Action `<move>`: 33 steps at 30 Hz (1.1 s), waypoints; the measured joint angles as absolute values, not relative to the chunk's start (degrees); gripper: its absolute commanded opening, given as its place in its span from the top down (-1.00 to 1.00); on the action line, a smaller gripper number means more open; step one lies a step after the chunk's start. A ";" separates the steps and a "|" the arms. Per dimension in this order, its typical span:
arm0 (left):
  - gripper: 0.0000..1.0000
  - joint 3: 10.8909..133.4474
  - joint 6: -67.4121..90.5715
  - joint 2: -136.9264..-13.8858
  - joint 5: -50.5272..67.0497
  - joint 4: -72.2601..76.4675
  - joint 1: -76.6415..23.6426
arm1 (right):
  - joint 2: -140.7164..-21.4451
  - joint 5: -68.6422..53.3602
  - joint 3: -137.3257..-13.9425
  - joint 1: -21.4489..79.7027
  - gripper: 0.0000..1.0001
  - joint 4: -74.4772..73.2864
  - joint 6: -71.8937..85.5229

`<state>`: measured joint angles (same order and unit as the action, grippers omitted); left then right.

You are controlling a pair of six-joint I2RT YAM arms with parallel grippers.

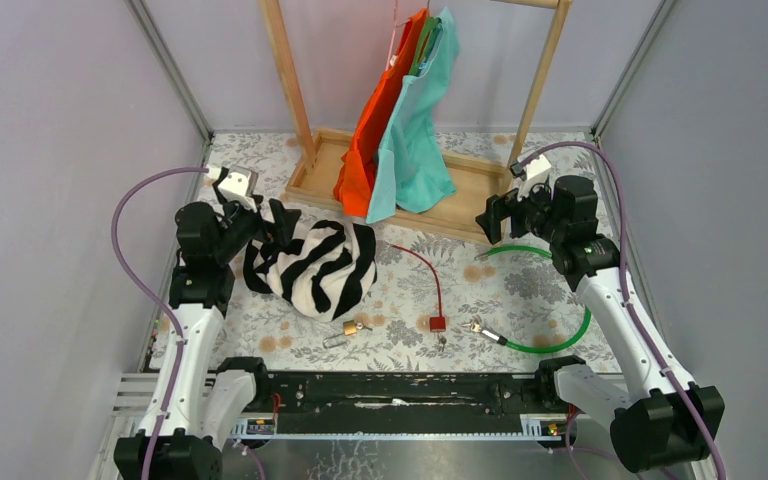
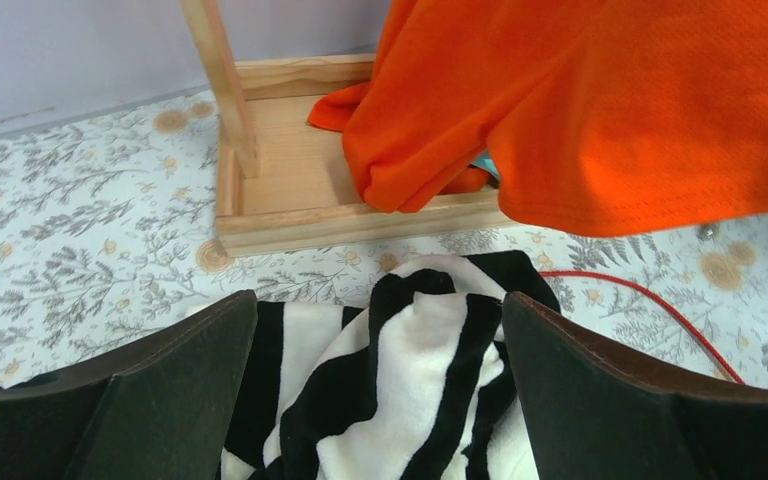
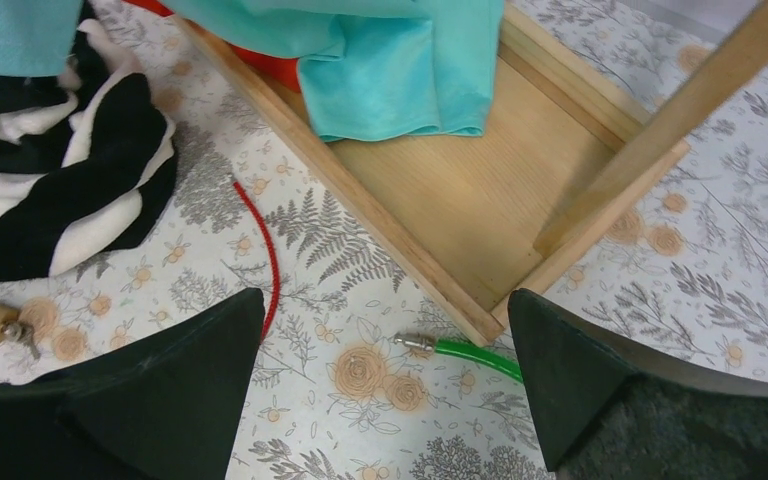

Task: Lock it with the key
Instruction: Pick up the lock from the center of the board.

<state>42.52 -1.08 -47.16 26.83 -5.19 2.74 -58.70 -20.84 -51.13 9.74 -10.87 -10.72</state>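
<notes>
The brass lock (image 1: 350, 327) lies on the desk (image 1: 410, 290), well apart from both hands and on the base side of them. In the right wrist view, what looks like a key (image 3: 26, 334) sits at its end. Nothing of the task appears done: neither hand holds anything, and no lock or key is touched. As I judge it, everything is left: reaching down, taking the key, turning it.

The left hand (image 2: 378, 300) is spread wide and empty, hovering high above a striped cloth (image 2: 430, 400). Beyond it stand a rack (image 2: 290, 215) and an orange shirt (image 2: 600, 110). The right hand (image 3: 385, 300) is also wide and empty, above the desk beside the rack's corner. The tip of a green cable (image 3: 460, 352) lies just under it, and a red cable (image 3: 265, 255) runs off to its left. In the top view the red cable ends in a red lock (image 1: 437, 323), well toward the bases from the right hand, between the brass lock and the green cable's end.

Which lock is meant I cannot tell. The brass lock's shackle is too small to read as open or shut. The small bits beside the red lock may be keys, but that is unclear. The cloth could hide more.
</notes>
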 measured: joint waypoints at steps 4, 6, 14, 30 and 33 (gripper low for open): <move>-1.00 42.52 -3.42 -47.37 32.14 -5.41 2.74 | -58.72 -24.01 -51.13 9.93 -0.99 -11.35 -12.32; -1.00 42.41 -4.86 -47.66 35.22 -5.54 2.74 | -59.07 -24.51 -51.13 11.25 -0.98 -11.55 -13.47; -1.00 38.06 -7.73 -49.04 38.22 -5.56 2.74 | -66.06 -23.24 -51.09 27.81 -0.99 -11.64 -20.25; -1.00 37.71 -6.09 -51.09 27.66 -4.67 4.14 | -95.13 -25.12 -58.08 58.67 -0.96 -10.35 -27.40; -1.00 37.80 -5.08 -51.13 25.82 -4.69 5.50 | -99.22 -24.93 -61.10 60.16 -0.94 -10.02 -27.66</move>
<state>37.80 -5.08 -51.13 25.82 -4.69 5.50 -99.22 -24.93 -61.10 60.16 -10.02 -27.66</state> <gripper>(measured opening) 0.997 0.981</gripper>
